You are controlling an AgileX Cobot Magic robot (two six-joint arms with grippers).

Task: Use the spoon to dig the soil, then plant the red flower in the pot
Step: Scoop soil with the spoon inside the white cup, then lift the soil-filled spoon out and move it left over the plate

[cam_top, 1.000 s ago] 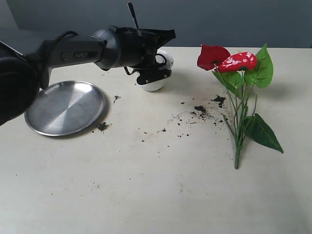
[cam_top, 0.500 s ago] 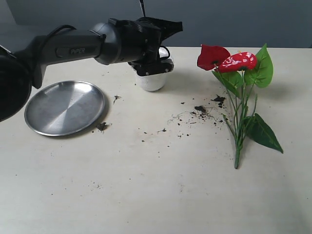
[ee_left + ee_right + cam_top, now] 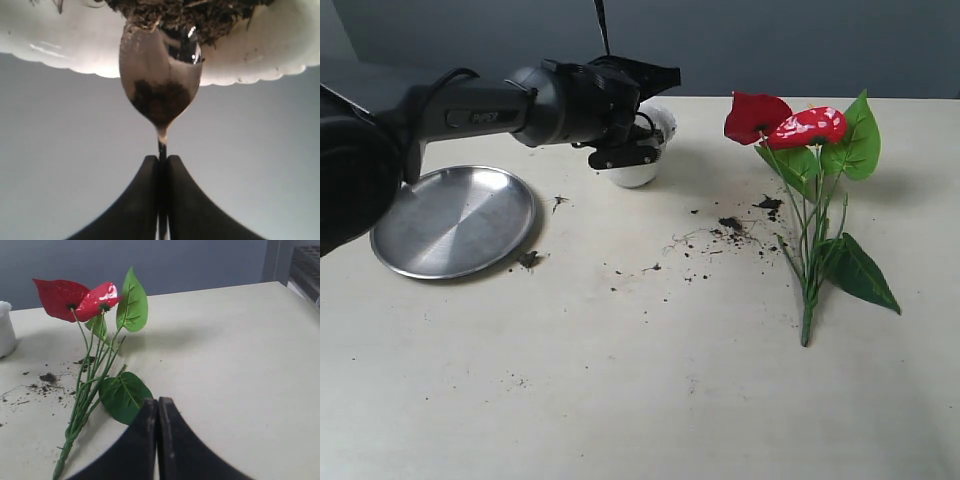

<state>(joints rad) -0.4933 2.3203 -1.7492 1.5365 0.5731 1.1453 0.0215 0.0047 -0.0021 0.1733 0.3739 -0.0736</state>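
My left gripper (image 3: 162,159) is shut on the thin handle of the silver spoon (image 3: 160,75). The spoon's dirt-stained bowl has its tip in the dark soil (image 3: 210,17) that fills the white pot (image 3: 260,55). In the exterior view the left arm covers most of the pot (image 3: 638,176), and the spoon handle (image 3: 602,24) sticks up above the wrist. The red flower (image 3: 788,124) lies on the table to the right, stems toward the front. My right gripper (image 3: 157,401) is shut and empty, away from the flower.
A round steel plate (image 3: 452,220) sits at the left. Loose soil crumbs and root fibres (image 3: 730,224) are scattered between the pot and the flower, with a small clump (image 3: 528,259) beside the plate.
The left gripper with the spoon swung up and right over the pot, then came back down to the left. The spoon handle tilted with it. The flower has not moved.
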